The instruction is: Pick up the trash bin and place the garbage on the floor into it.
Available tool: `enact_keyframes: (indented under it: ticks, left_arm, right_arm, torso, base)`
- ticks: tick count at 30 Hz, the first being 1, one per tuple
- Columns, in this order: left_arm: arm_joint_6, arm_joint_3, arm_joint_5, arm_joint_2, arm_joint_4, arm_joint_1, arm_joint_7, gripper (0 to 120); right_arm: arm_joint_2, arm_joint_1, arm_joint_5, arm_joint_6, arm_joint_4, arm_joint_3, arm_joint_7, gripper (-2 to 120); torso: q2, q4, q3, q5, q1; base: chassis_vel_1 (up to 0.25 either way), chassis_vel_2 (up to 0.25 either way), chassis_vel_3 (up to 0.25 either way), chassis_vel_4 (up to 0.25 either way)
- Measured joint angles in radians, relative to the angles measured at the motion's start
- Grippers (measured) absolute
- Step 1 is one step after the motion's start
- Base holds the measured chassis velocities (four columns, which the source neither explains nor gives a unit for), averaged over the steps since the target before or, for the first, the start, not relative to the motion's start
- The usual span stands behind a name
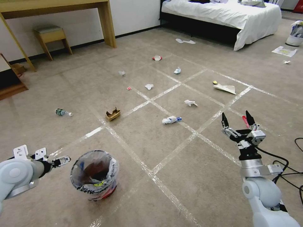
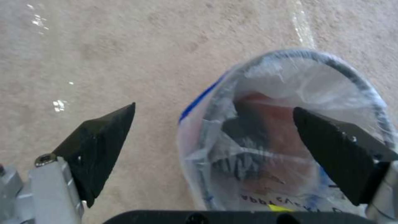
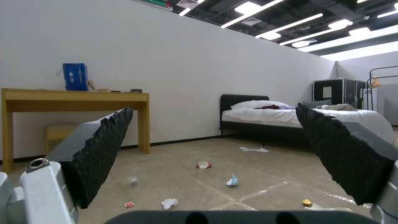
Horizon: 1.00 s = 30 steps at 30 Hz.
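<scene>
Beige carpet, the floor (image 1: 132, 138), carries a grid of shiny tape strips, and the garbage lies spread over it. At the far left the left gripper (image 2: 213, 123) reaches toward the bin (image 1: 94, 175) from the side; in the left wrist view its black fingers (image 2: 101, 146) stand wide apart, one over bare carpet and the other over the mouth of the bin. I cannot tell if a finger touches the rim. That red-based bin stands upright on the carpet near the robot, lined with a crinkled clear bag with black letters. Farther out on the left lies a small bottle (image 1: 63, 112) on its side. Right of it sits a torn brown box (image 1: 113, 114), just beside a tape line. Beyond it are a small red wrapper (image 1: 128, 88), a white tissue (image 1: 149, 86) and a red-white bowl (image 1: 157, 58). Near the middle a white wad (image 1: 170, 120) rests on the carpet, with another tissue (image 1: 190, 102) behind it and a bluish wad (image 1: 177, 70) farther away. More to the right a paper sheet (image 1: 225, 88) lies flat. The right gripper (image 1: 236, 121) hangs above the carpet on the right, its jaws spread open and holding nothing, well apart from the bin.
</scene>
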Motion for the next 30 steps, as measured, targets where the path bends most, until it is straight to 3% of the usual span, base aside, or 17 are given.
enact_keyframes:
  ticks: [7,15,30]
  left_arm:
    - [-0.001,0.061,0.020,-0.023,0.018,-0.036,0.000,100]
    - [-0.001,0.147,0.070,-0.056,0.096,-0.080,0.002,100]
    - [-0.002,0.218,0.089,-0.086,0.197,-0.157,-0.004,100]
  right_arm:
    - [0.000,0.007,-0.003,0.001,-0.003,0.002,-0.002,100]
    - [0.008,0.010,-0.006,0.005,-0.010,0.001,-0.004,100]
    - [0.007,0.003,-0.007,0.012,-0.008,0.010,-0.011,100]
  torso:
    - [0.000,-0.0001,0.000,0.0002,0.000]
    - [0.000,0.0000,0.000,0.0002,0.000]
    - [0.000,0.0000,0.000,0.0002,0.000]
  base:
    - [0.000,0.000,0.000,0.000]
    - [0.000,0.000,0.000,0.000]
    - [0.000,0.000,0.000,0.000]
